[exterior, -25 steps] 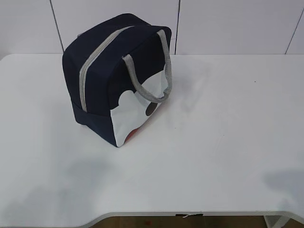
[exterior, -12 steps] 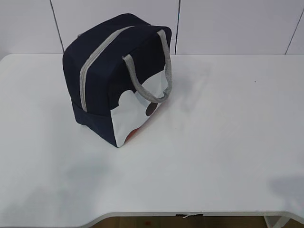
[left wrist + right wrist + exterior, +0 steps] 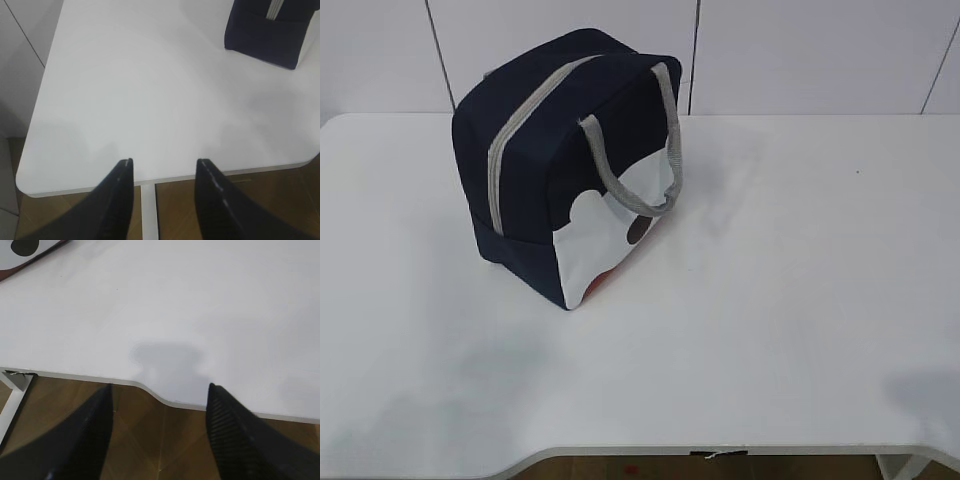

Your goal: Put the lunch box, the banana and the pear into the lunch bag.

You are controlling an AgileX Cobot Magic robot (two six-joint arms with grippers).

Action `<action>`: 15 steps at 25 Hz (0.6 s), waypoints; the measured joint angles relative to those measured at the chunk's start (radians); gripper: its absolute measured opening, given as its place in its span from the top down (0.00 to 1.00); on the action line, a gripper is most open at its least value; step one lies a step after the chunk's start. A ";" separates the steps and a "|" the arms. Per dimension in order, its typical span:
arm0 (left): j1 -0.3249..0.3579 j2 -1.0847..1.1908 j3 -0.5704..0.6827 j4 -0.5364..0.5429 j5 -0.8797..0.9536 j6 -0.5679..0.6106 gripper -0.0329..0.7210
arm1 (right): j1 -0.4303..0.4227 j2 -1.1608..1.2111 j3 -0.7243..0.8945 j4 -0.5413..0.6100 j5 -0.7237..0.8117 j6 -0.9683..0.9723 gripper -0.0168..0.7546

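Note:
The navy-blue lunch bag (image 3: 560, 165) stands zipped shut on the left half of the white table (image 3: 770, 300), its grey zipper on top and a grey strap handle hanging over its white end panel. A corner of it shows in the left wrist view (image 3: 265, 35) and a bit of its white panel in the right wrist view (image 3: 30, 247). My left gripper (image 3: 164, 162) is open and empty over the table's front left edge. My right gripper (image 3: 160, 387) is open and empty over the front edge. The lunch box, banana and pear are out of view.
The table's front edge has a curved cut-out (image 3: 160, 397). A white table leg (image 3: 149, 212) and brown floor show below it. White wall panels (image 3: 800, 50) stand behind the table.
The shadow at the table's front right corner has shrunk slightly. The bag has not moved.

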 joint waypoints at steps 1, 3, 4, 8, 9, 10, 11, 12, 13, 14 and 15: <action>0.000 0.000 0.000 0.000 0.000 0.000 0.55 | 0.000 0.000 0.000 0.000 0.000 0.000 0.36; 0.000 0.000 0.000 0.000 0.000 0.000 0.55 | 0.000 0.000 0.000 0.000 0.000 0.000 0.36; 0.000 0.000 0.000 0.000 0.000 0.000 0.55 | 0.000 0.000 0.000 0.000 0.000 0.000 0.36; 0.000 0.000 0.000 0.000 0.000 0.000 0.55 | 0.000 0.000 0.000 0.000 0.000 0.000 0.36; 0.000 0.000 0.000 0.000 0.000 0.000 0.55 | 0.000 0.000 0.000 0.000 0.000 0.000 0.36; 0.000 0.000 0.000 0.000 0.000 0.000 0.55 | 0.000 0.000 0.000 0.000 0.000 0.000 0.36; 0.000 0.000 0.000 0.000 0.000 0.000 0.56 | 0.000 0.000 0.000 0.000 0.000 0.000 0.36; 0.000 0.000 0.000 0.000 0.000 0.000 0.56 | 0.000 0.000 0.000 0.000 0.000 0.000 0.36; 0.000 0.000 0.000 0.000 0.000 0.000 0.56 | 0.000 0.000 0.000 0.000 0.000 0.000 0.36; 0.000 0.000 0.000 0.000 0.000 0.000 0.56 | 0.000 0.000 0.000 0.000 0.000 0.000 0.36; 0.000 0.000 0.000 0.000 0.000 0.000 0.56 | 0.000 0.000 0.000 0.000 0.000 0.000 0.36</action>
